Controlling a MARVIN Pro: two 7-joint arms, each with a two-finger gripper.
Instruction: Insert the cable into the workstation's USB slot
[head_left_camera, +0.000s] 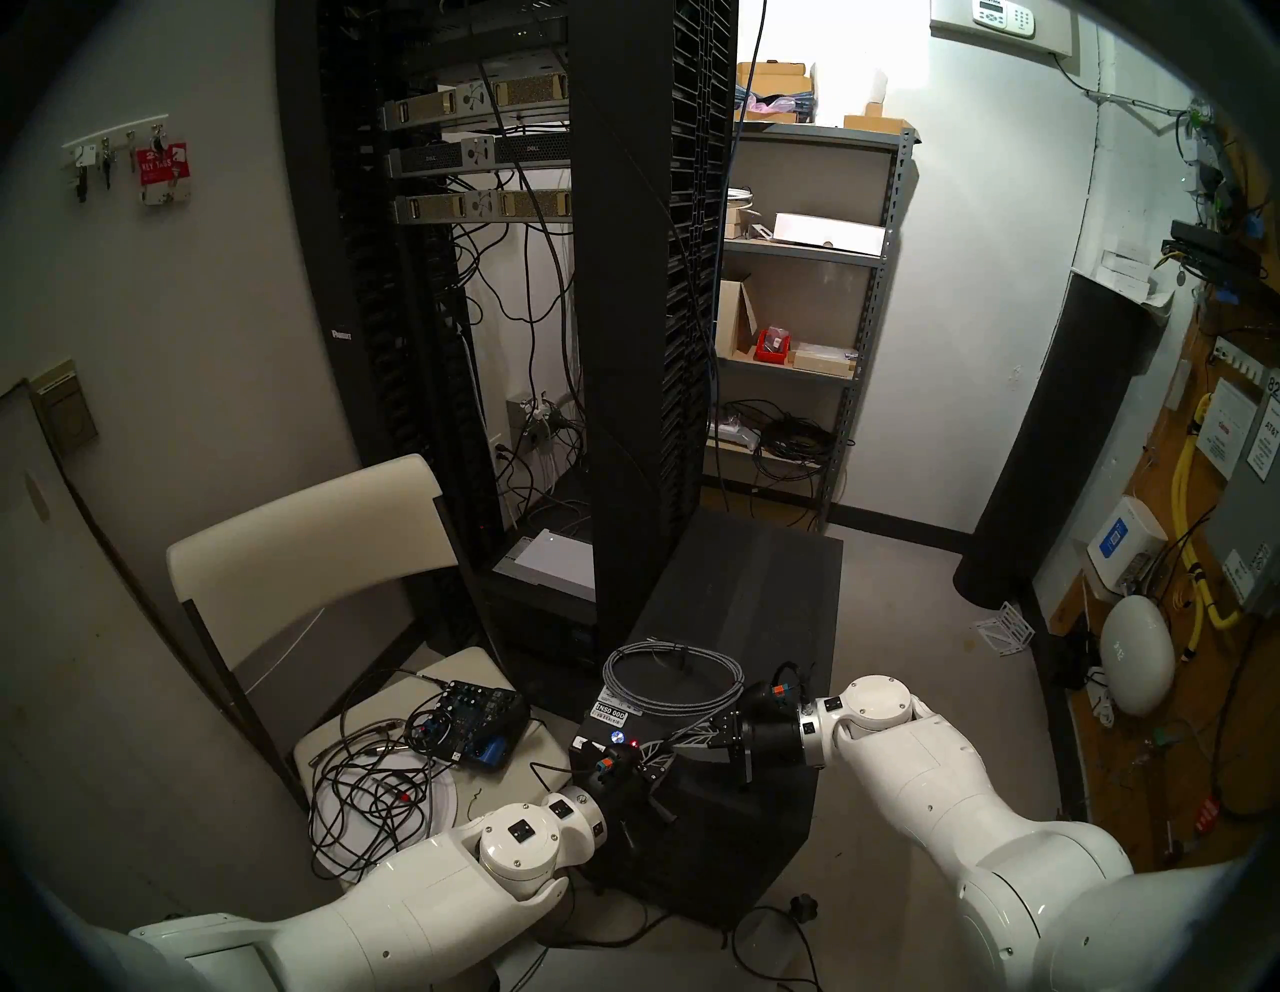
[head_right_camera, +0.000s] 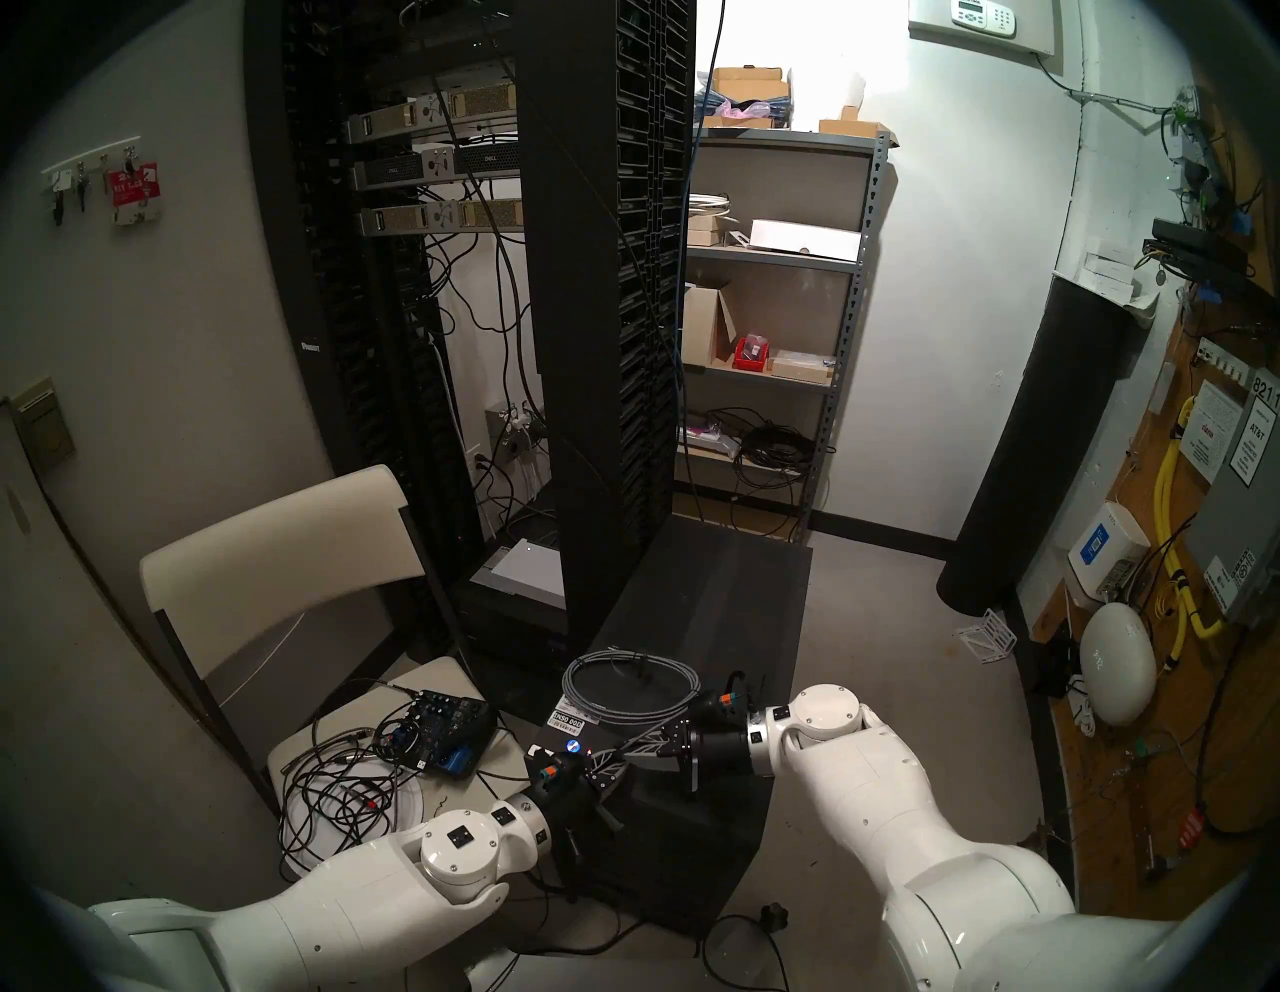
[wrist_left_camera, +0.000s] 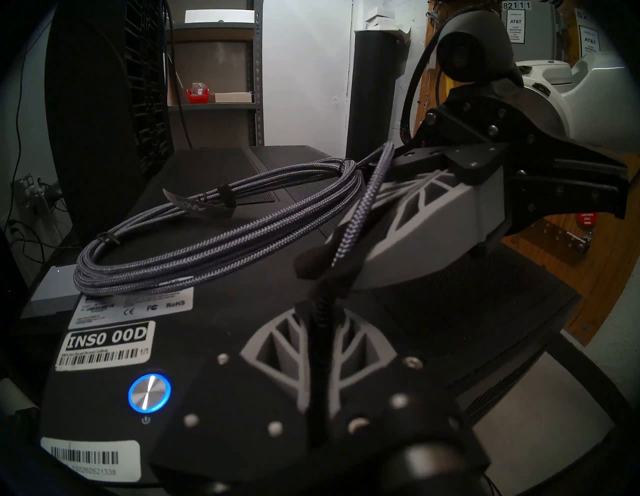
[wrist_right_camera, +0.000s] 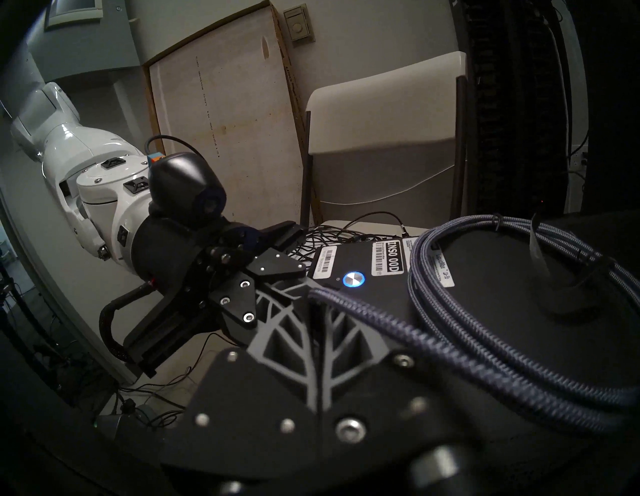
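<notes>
The grey braided cable (head_left_camera: 611, 675) lies coiled on the matte top of the black workstation (head_left_camera: 748, 603), behind its white barcode stickers. One strand leaves the coil (wrist_left_camera: 194, 253) and runs forward to both grippers. My left gripper (wrist_left_camera: 318, 308) is shut on that strand, which stands up between its fingers. My right gripper (wrist_right_camera: 317, 304) is shut on the same strand (wrist_right_camera: 450, 343), tip to tip with the left gripper (wrist_right_camera: 298, 287). Both grippers (head_left_camera: 651, 751) (head_left_camera: 682, 740) meet over the workstation's front edge. I cannot make out the plug. The USB slot is hidden.
A lit blue power button (wrist_left_camera: 149, 393) sits on the top near the front. Left of the workstation, a white folding chair (head_left_camera: 312, 526) carries an audio box (head_left_camera: 478, 720) and tangled black wires. The tall server rack (head_left_camera: 623, 312) stands just behind, a metal shelf (head_left_camera: 803, 263) beyond.
</notes>
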